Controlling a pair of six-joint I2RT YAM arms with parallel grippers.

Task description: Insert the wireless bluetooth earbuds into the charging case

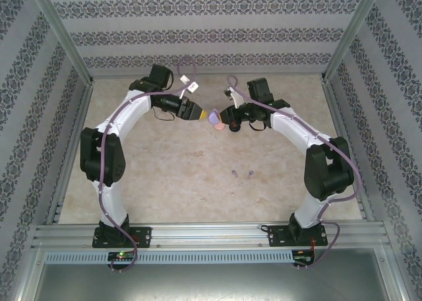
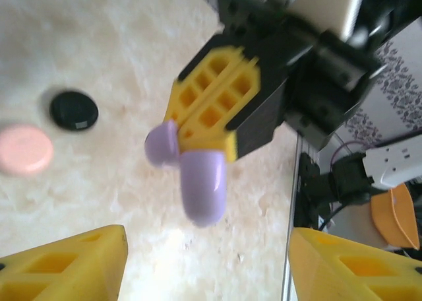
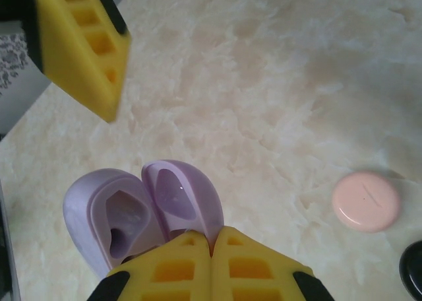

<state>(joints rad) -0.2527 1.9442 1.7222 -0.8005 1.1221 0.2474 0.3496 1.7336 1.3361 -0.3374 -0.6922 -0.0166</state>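
My right gripper (image 3: 212,238) is shut on the purple charging case (image 3: 178,199), pinching one half by its edge. The case hangs open above the table, and both of its hollows look empty. In the top view the case (image 1: 216,119) sits between the two grippers at mid-table. My left gripper (image 2: 208,248) is open a little short of the case (image 2: 203,185), with nothing between its yellow fingers. Its tip (image 1: 202,113) points at the case from the left. Two tiny purple earbuds (image 1: 235,173) lie on the table nearer the arm bases, right of centre.
A round pink case (image 3: 366,200) and a black case (image 3: 414,268) lie closed on the marble tabletop (image 3: 277,83), also visible as pink case (image 2: 25,148) and black case (image 2: 74,109). Patterned walls and metal rails enclose the table.
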